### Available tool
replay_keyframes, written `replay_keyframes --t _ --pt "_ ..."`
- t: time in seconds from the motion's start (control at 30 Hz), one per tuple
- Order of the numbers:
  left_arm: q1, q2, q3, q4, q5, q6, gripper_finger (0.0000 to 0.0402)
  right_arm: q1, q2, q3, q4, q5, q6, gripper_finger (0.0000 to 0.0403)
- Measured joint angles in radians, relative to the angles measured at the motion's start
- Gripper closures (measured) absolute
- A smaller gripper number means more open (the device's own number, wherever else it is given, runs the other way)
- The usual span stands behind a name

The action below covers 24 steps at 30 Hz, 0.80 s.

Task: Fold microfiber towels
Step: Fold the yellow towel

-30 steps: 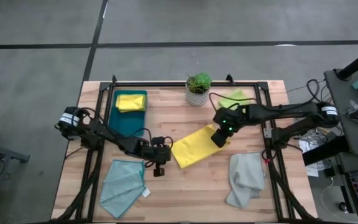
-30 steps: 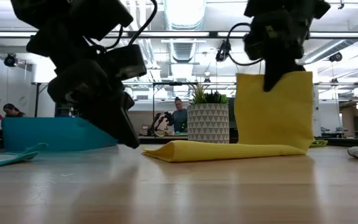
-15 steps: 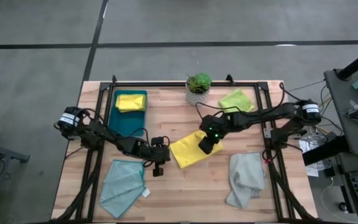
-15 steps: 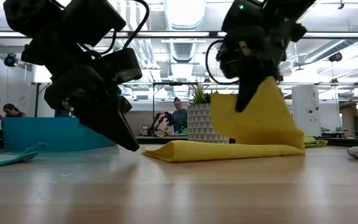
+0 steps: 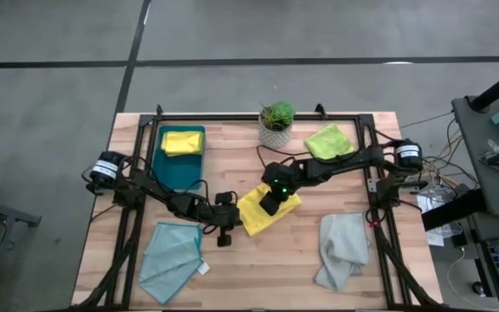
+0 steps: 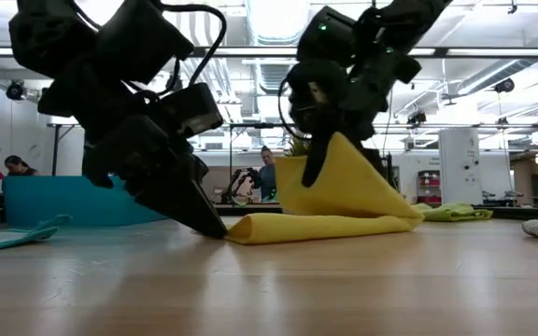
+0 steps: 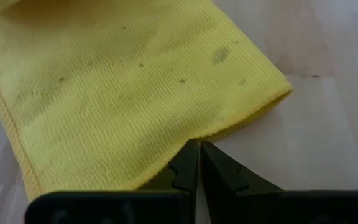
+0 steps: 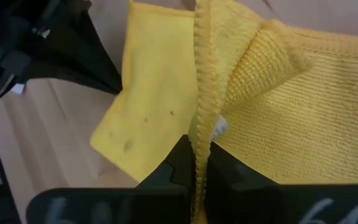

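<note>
I see the yellow microfiber towel [image 5: 264, 211] I am working on near the middle of the light wooden slatted table [image 5: 301, 260], lying as a folded band whose long axis runs diagonally, from the end nearer the left arm up toward the back right, with the small potted plant in a white patterned pot [image 5: 275, 121] well behind it. My right gripper [image 5: 268, 204] has its jaws pressed together on one edge of that towel, holding the edge raised so the cloth slopes down like a tent to the table in the low view. The hemmed edge runs straight between the dark fingers [image 8: 178, 163] in the right wrist view. My left gripper [image 5: 224, 237] is down at the table with its jaws closed on nothing, tips right at the towel's near edge; I cannot tell if they touch it.

The light teal cloth with a white tag [image 5: 172, 249] lies flat near the table's front left corner, and the crumpled pale grey cloth [image 5: 340, 249] lies front right, both well apart from the yellow towel. Bare wood lies between them. The lime green cloth [image 5: 329, 140] sits at the back right, by the black frame rail. A second folded yellow cloth [image 5: 181, 141] rests in the dark teal plastic tray [image 5: 174, 169] at the back left.
</note>
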Motion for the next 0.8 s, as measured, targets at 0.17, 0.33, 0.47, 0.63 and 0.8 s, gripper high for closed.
replay_keyframes --t 0.17,0.33,0.47,0.63,0.8 --pt "0.000 -0.010 -0.040 0.056 0.002 -0.012 0.0396 0.009 0.046 0.061 -0.001 0.000 -0.006 0.0394" --pt "0.000 -0.011 -0.054 0.072 0.002 -0.029 0.0396 0.020 0.082 0.109 -0.001 0.000 -0.009 0.0394" --pt "0.000 -0.011 -0.054 0.075 0.002 -0.028 0.0396 0.029 0.124 0.138 -0.001 0.002 -0.009 0.0394" --pt "0.000 -0.011 -0.055 0.075 0.003 -0.028 0.0396 0.040 0.168 0.163 0.005 0.003 -0.013 0.0394" --pt "0.000 -0.011 -0.055 0.075 0.003 -0.028 0.0396 0.043 0.188 0.178 0.007 0.000 -0.021 0.0394"
